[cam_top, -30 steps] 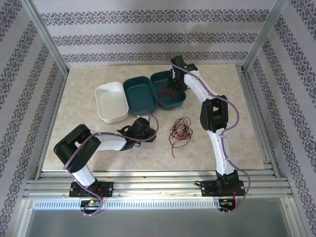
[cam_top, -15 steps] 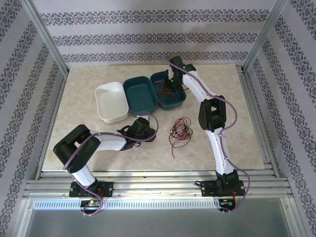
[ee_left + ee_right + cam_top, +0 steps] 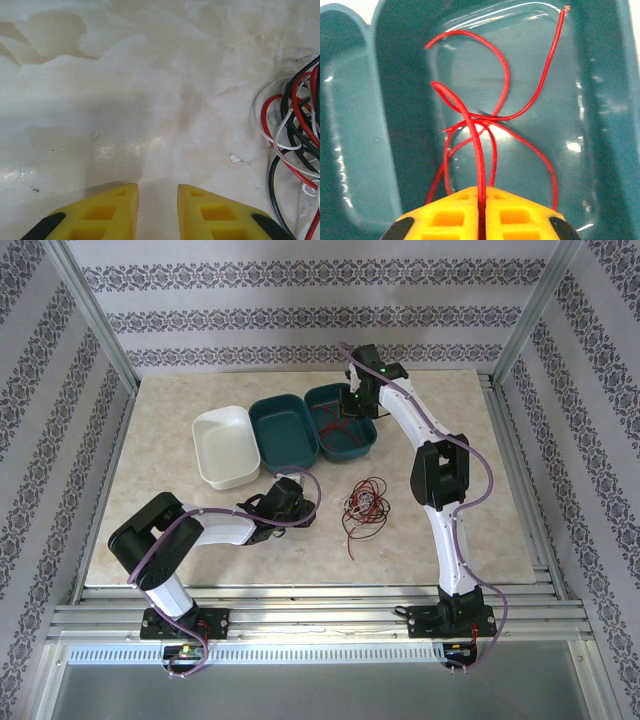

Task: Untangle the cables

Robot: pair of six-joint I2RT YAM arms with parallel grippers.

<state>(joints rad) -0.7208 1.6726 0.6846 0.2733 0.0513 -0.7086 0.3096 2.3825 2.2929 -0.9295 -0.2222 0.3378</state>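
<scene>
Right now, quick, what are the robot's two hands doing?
Left gripper: open, holding nothing.
Right gripper: starting to let go of a red wire.

Patterned walls (image 3: 300, 320); marble tbl (image 3: 160, 430).

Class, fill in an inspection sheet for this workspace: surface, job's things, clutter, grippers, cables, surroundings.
Surface: marble-look table, carrying white bin, middle teal bin, right teal bin.
Job's things: tangled bundle of red, black, white wires on the table; red wires in the right teal bin.
Clutter: small white flecks beside the bundle.
Grippers: left gripper open, empty, low beside the bundle; right gripper over the right teal bin, starting to let go of red wire.
Cables: purple cables along both arms.
Surroundings: patterned walls, metal frame.
</scene>
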